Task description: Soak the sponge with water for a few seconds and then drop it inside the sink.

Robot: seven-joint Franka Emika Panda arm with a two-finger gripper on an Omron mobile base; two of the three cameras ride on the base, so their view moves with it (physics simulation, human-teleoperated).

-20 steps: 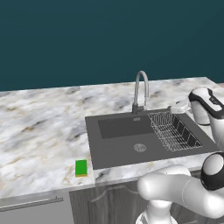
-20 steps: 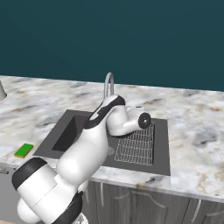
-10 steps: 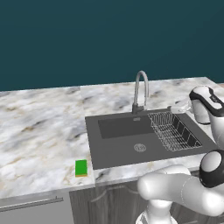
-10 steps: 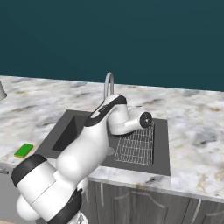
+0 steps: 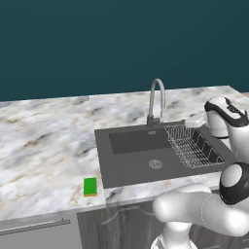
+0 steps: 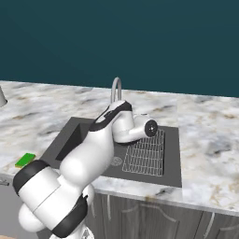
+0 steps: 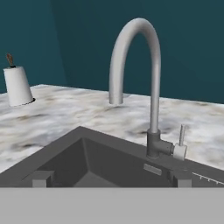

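Arm moved slightly since earlier frames; fingers (image 7: 109, 178) apart facing faucet (image 7: 135, 78); base views add sponge (image 5: 90, 186) on counter.

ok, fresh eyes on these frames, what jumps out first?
The bright green sponge stands out most, lying alone on the marble counter near its front edge, left of the dark sink. Next comes the curved grey faucet arching over the basin, with no water running from it. The white arm reaches over the sink beside the wire rack, its claw open near the faucet.
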